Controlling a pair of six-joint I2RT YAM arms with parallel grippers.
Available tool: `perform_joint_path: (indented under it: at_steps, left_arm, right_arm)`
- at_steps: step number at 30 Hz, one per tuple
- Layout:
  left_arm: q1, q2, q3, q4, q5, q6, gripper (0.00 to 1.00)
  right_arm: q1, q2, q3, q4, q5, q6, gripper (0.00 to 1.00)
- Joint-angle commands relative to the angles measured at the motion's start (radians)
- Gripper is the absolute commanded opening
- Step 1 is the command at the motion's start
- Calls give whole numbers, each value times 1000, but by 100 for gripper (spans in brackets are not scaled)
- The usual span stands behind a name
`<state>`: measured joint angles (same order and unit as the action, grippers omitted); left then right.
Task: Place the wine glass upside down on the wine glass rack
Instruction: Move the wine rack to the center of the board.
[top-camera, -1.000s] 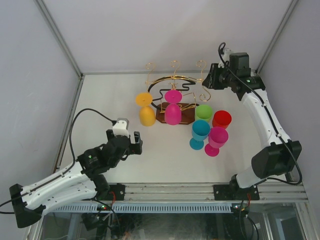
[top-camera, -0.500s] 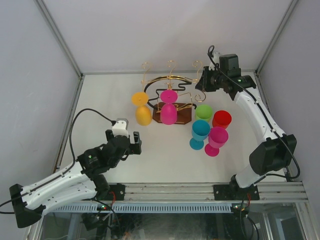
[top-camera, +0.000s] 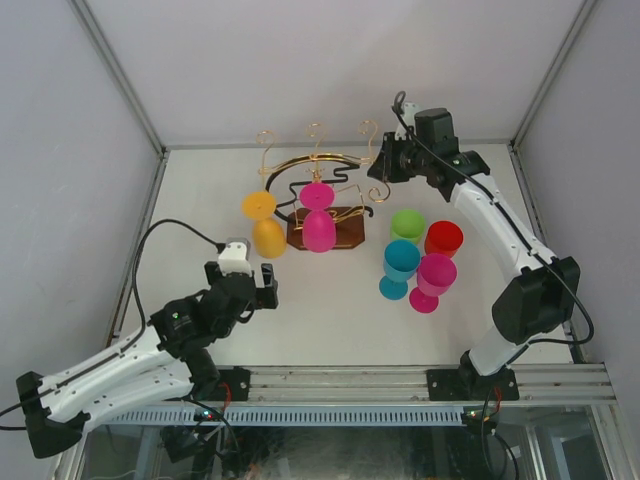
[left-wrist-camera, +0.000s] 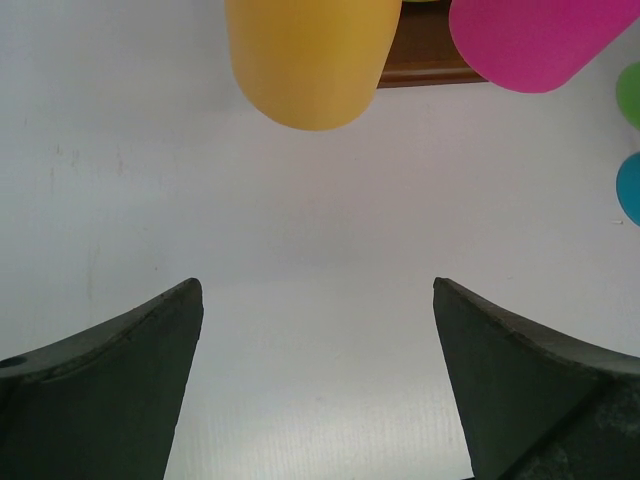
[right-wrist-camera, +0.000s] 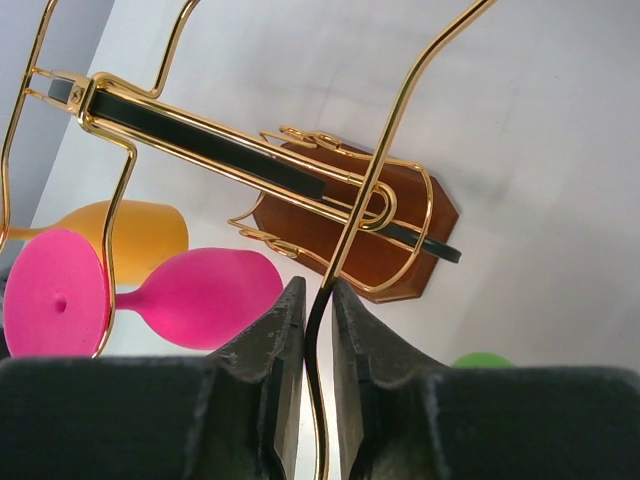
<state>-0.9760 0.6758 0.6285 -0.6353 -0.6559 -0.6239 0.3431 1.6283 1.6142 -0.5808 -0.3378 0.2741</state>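
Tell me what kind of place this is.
Probably a robotics lab test cell, not a kitchen: two robot arms bolted to a metal rail, plain white walls boxing in the table, and bright wine glasses beside a wine glass rack as props.

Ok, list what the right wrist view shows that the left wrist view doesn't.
Only the right wrist view: the right claw shut on a gold wire of the wine glass rack, plus the rack's black band and scrolls and the foot of the pink glass. Only the left wrist view: the left claw, open above the table, and the edge of a blue glass. Both: the bowls of the pink glass and the yellow glass, and the rack's wooden base.
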Motion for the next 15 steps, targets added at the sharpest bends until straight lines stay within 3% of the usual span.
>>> perform_joint_path:
  at_steps: [1, 7, 15]
  left_arm:
    - [-2, -29, 57, -18, -50, -33, 100]
    - [-2, -63, 57, -32, -73, -38, 100]
    - [-3, -55, 56, -24, -66, -43, 100]
  right_arm:
    - [36, -4, 24, 11, -28, 26, 16]
    - [22, -78, 29, 23, -24, 32, 20]
    - [45, -89, 19, 11, -36, 32, 11]
